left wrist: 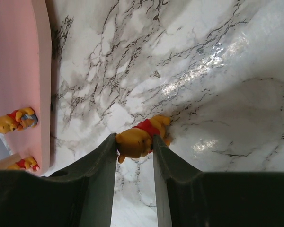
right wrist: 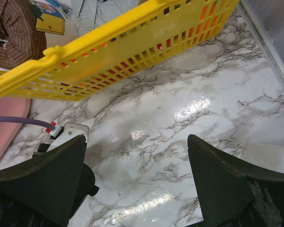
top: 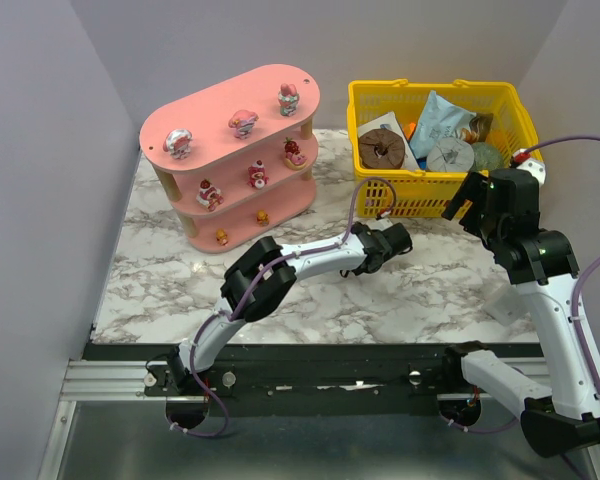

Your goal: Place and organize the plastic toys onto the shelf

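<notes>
White links (top: 320, 255), black joints (top: 260, 278); purple cables (right wrist: 19, 121); dark, perhaps greenish fingers (left wrist: 92, 182)

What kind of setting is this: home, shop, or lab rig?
Most likely a lab test cell: plain grey walls box in a marble-patterned tabletop, two robot arms are bolted to a rail at its near edge, and the pink shelf and yellow basket look like staged props.

White marble tabletop (top: 450, 290), grey walls (top: 40, 150)

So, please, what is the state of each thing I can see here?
Left hand, shut on the bear toy.
Right hand, open, empty.
Bear toy, gripped by the left hand.
Shelf, upright, toys on all three tiers.
Basket, upright, filled with packets.
</notes>
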Controlling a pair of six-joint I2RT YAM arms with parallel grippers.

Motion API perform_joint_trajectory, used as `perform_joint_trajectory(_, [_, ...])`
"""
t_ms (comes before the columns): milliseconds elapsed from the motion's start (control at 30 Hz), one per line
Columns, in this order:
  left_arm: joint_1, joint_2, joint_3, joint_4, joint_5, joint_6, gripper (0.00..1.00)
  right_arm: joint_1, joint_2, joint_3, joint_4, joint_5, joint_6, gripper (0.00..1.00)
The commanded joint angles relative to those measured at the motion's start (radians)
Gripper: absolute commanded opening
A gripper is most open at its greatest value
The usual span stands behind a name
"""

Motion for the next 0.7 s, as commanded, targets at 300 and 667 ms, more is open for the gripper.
perform_joint_trajectory(300, [0.154,-0.104,-0.140,0.260,-0.127,0.253,0.06,-0.007,-0.007,-0.004,0.002,0.008,-0.004,0.94])
perform_joint_trajectory(667, [0.254,-0.121,-0.130,0.396,-0.100,0.425,0.07,-0.009,0.012,0.007,0.008,0.001,-0.002,0.94])
